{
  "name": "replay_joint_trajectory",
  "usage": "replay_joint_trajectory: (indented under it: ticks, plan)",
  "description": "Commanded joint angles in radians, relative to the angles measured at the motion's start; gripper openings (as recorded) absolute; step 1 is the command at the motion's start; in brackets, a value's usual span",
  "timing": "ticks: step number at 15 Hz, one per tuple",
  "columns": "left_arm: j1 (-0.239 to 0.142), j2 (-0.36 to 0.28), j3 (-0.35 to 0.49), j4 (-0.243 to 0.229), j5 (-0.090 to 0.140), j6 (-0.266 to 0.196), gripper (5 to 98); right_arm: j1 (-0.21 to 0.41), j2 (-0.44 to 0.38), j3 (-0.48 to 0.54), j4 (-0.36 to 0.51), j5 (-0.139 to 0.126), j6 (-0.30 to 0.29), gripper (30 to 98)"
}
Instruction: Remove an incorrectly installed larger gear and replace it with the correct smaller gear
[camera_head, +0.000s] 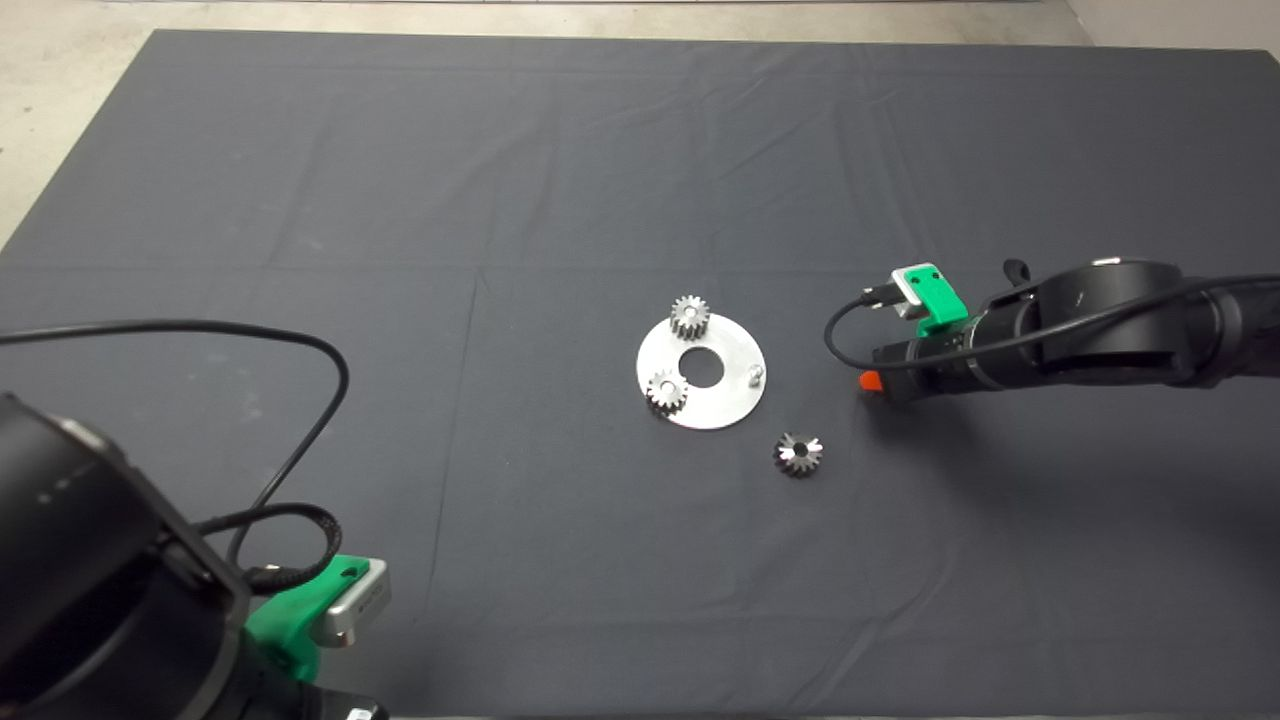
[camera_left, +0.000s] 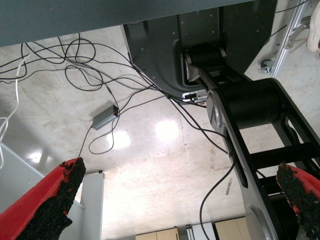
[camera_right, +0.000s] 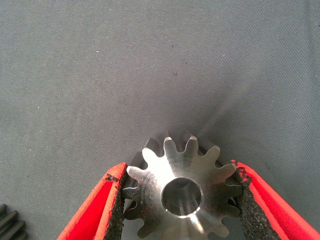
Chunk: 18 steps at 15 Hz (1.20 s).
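A round steel plate (camera_head: 725, 352) lies mid-mat with two small gears (camera_head: 690, 316) (camera_head: 667, 391) on it and a bare peg (camera_head: 756, 373) at its right side. The widest gear, the larger gear (camera_head: 797, 453), lies loose on the mat just below and right of the plate. My right gripper (camera_head: 870, 382) is low over the mat to the right of the plate. In the right wrist view this gripper (camera_right: 177, 175) is shut on a small steel gear (camera_right: 182, 195), with a pad on each side of its teeth. The head view hides that gear.
My left gripper (camera_head: 320, 610) is parked at the lower left edge, and its wrist view shows the fingers (camera_left: 55, 200) wide apart over floor and cables. A black cable (camera_head: 300, 350) loops over the mat's left side. A dark toothed edge (camera_right: 7, 222) shows beside my right gripper.
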<state>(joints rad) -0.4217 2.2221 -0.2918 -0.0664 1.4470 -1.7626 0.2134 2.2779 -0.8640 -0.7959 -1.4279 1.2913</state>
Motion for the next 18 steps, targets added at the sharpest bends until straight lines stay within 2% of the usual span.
replay_joint_trajectory:
  ticks: [1, 6, 7, 8, 10, 11, 13, 14, 15, 16, 18]
  plan:
    - [-0.014, -0.002, 0.018, -0.016, 0.001, -0.006, 98.2, 0.026, -0.005, 0.010, -0.023, 0.001, 0.005, 50.6]
    - [-0.014, -0.002, 0.018, -0.016, 0.001, -0.006, 98.2, 0.027, -0.010, 0.014, -0.022, 0.001, 0.003, 53.2]
    - [-0.014, -0.002, 0.018, -0.016, 0.001, -0.006, 98.2, 0.033, -0.010, 0.039, -0.019, 0.000, 0.005, 55.2]
    - [-0.014, -0.002, 0.018, -0.016, 0.001, -0.006, 98.2, 0.045, -0.010, 0.102, -0.017, -0.010, 0.006, 57.3]
    - [-0.014, -0.003, 0.018, -0.016, 0.001, -0.006, 98.2, 0.142, -0.008, 0.181, 0.064, -0.016, 0.013, 57.3]
    - [-0.014, -0.003, 0.018, -0.016, 0.001, -0.006, 98.2, 0.161, -0.003, 0.202, 0.112, -0.014, 0.013, 57.3]
    - [-0.014, -0.002, 0.018, -0.016, 0.001, -0.009, 98.2, 0.161, 0.015, 0.231, 0.129, -0.016, 0.009, 57.3]
    - [-0.014, -0.002, 0.018, -0.016, 0.001, -0.011, 98.2, 0.159, 0.047, 0.232, 0.133, -0.034, 0.005, 57.3]
    - [-0.014, -0.002, 0.018, -0.016, 0.001, -0.012, 98.2, 0.158, 0.068, 0.234, 0.136, -0.077, 0.005, 59.1]
    - [-0.014, -0.002, 0.018, -0.016, 0.001, -0.012, 98.2, 0.154, 0.075, 0.236, 0.136, -0.092, 0.005, 62.0]
    - [-0.014, -0.002, 0.018, -0.016, 0.002, -0.012, 98.2, 0.125, 0.118, 0.234, 0.135, -0.097, 0.003, 63.7]
